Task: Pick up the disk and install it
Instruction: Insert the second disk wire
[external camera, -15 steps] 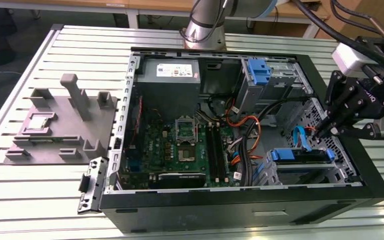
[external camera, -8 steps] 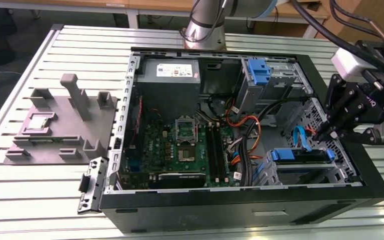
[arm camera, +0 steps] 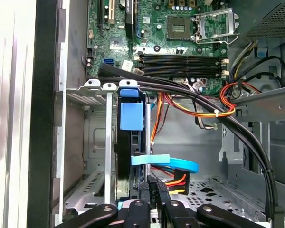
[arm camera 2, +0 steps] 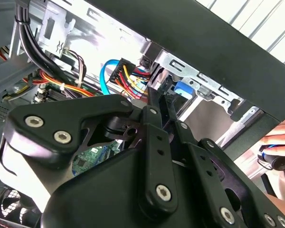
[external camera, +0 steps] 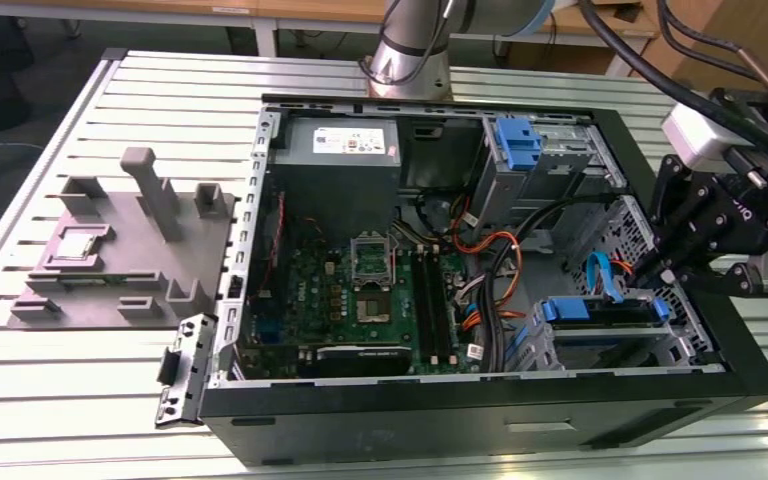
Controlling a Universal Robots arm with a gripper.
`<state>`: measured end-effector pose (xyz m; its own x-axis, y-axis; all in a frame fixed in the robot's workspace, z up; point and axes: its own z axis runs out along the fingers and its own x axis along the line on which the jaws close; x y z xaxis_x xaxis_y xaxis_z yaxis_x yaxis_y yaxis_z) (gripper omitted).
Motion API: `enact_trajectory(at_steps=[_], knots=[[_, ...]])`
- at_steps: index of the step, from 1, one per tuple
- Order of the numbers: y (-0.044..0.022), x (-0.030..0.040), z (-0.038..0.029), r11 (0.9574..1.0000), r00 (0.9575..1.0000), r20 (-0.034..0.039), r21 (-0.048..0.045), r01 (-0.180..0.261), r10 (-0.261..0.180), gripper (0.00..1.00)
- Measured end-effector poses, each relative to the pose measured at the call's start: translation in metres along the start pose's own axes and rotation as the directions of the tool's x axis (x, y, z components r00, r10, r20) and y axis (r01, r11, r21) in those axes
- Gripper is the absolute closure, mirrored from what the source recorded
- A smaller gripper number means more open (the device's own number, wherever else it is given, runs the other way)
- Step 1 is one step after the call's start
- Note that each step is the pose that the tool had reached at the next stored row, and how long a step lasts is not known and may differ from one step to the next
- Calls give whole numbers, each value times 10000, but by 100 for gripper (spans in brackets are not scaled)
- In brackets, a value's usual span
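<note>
Install step in hand: the disk (arm camera: 131, 142) stands on edge in the drive cage (external camera: 618, 330) at the computer case (external camera: 491, 400) corner nearest the bench's front edge. Your tool (arm camera: 154, 192) has its fingers nearly together, beside the disk's rear edge. Next, judge seating depth; keep the blue cable (arm camera: 166, 163) clear

An open black computer case (external camera: 491, 405) lies on the slatted metal worktop (external camera: 64, 370), beside a grey plastic fixture (external camera: 124, 245); inside, a green motherboard (external camera: 357, 300).

The arm reaches in from the exterior view's right, its black gripper (external camera: 684, 268) angled downward, fingers (arm camera 2: 157, 97) drawn close together.
</note>
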<state>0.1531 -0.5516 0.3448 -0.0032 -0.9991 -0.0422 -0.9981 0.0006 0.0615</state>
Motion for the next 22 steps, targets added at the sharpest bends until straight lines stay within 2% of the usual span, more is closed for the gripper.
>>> enact_trajectory(at_steps=[12,17,19,22], knots=[[0,1,0,10000,10000,3,0,1,-1,84],[1,63,-3,10000,10000,3,2,1,-1,84],[9,76,-2,10000,10000,3,17,1,-1,84],[32,84,9,9999,10000,0,95,55,-55,84]])
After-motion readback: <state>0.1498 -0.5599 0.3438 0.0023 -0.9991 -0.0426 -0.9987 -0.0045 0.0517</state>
